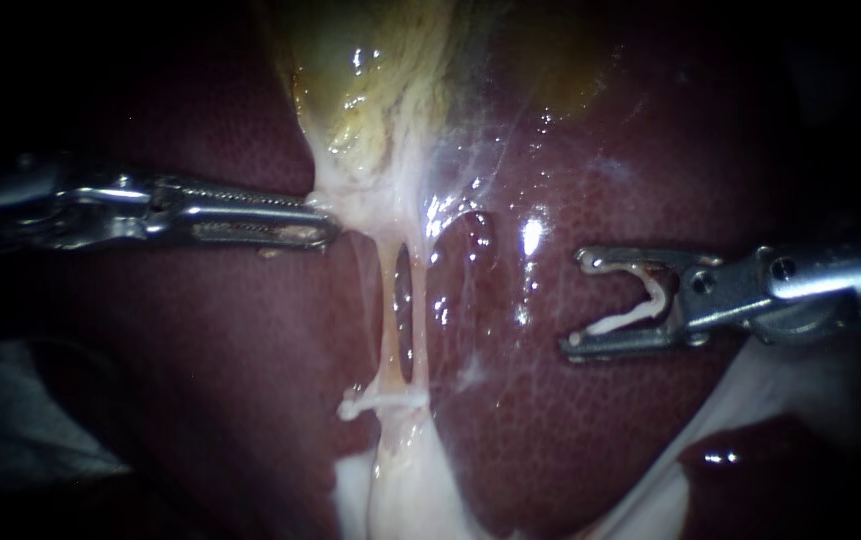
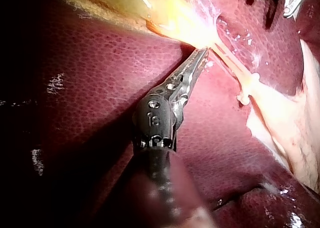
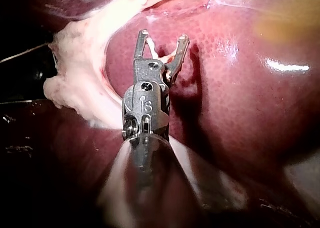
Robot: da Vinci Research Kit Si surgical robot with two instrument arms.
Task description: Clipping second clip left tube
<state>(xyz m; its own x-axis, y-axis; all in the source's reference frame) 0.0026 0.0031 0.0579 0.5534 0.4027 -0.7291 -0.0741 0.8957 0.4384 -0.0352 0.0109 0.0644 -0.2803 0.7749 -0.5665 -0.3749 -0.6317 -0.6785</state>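
Left instrument [image 1: 325,228]: jaws narrow, clamped on pale tissue [image 1: 350,205] at the gallbladder's [image 1: 370,60] near end. Right instrument [image 1: 573,305]: jaws wide, carrying a white clip [image 1: 640,305], over the liver [image 1: 570,430], well right of the tubes. Left tube [image 1: 387,320] runs near-to-far mid-scene, with a placed clip [image 1: 380,403] across its near end.
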